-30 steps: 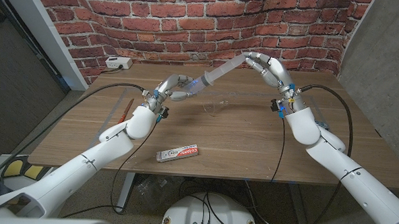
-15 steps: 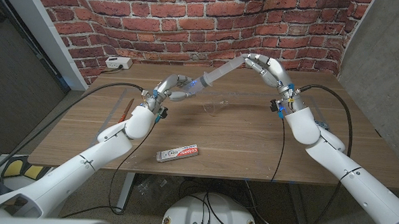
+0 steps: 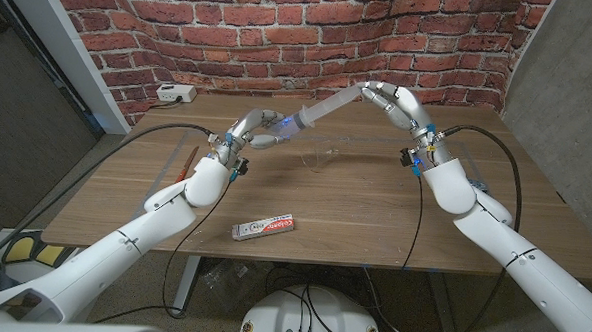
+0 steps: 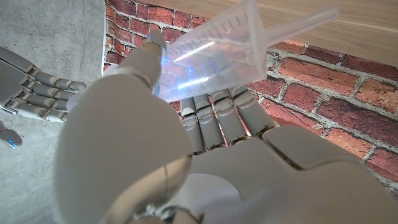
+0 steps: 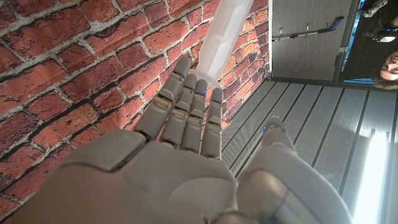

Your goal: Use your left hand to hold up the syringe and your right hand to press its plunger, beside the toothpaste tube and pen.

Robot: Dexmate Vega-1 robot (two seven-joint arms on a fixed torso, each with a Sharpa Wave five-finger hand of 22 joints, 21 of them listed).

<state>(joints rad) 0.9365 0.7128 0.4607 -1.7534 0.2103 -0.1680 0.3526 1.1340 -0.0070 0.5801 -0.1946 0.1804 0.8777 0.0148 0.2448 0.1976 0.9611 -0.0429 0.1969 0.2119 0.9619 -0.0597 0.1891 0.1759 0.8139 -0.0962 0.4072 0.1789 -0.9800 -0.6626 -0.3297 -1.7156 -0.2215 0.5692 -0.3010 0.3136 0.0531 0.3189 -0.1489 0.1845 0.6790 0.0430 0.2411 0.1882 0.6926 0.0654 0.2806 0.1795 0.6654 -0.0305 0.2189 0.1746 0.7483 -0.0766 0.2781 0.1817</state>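
My left hand (image 3: 256,130) grips the barrel of a clear syringe (image 3: 313,112) and holds it above the table, slanting up toward my right. Blue light glows on the barrel (image 4: 214,45) above my left hand's fingers (image 4: 211,115). My right hand (image 3: 401,104) is raised, and its fingertips (image 5: 196,84) touch the end of the pale plunger (image 5: 227,31), with the thumb held apart. The toothpaste tube (image 3: 263,228) lies near the table's front edge. An orange pen (image 3: 188,164) lies on the table's left side. My right hand (image 4: 31,87) also shows in the left wrist view.
A white socket block (image 3: 176,93) sits at the back left of the wooden table (image 3: 354,209), before the brick wall (image 3: 282,35). A small clear object (image 3: 316,159) lies under the syringe. Cables run across both sides. A person (image 5: 388,62) is at the right wrist picture's edge.
My left hand has kept its grip on the barrel and the syringe has hardly moved. My right hand stays at the plunger end. The toothpaste tube and pen have not moved.
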